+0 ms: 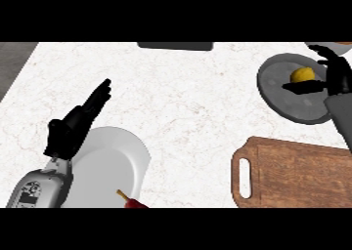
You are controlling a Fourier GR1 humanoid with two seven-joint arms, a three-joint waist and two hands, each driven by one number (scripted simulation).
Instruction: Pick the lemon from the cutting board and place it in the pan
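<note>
The lemon (302,74) already sits in the pan (280,95), just left of the right hand (330,80), whose fingers look spread apart, so only withdrawal seems left.

No legible text, labels, nos. or brand marks anywhere. Grey left forearm (36,189) carries small dark markings on a pale panel, too small to read. Nothing else bears signs.
</note>
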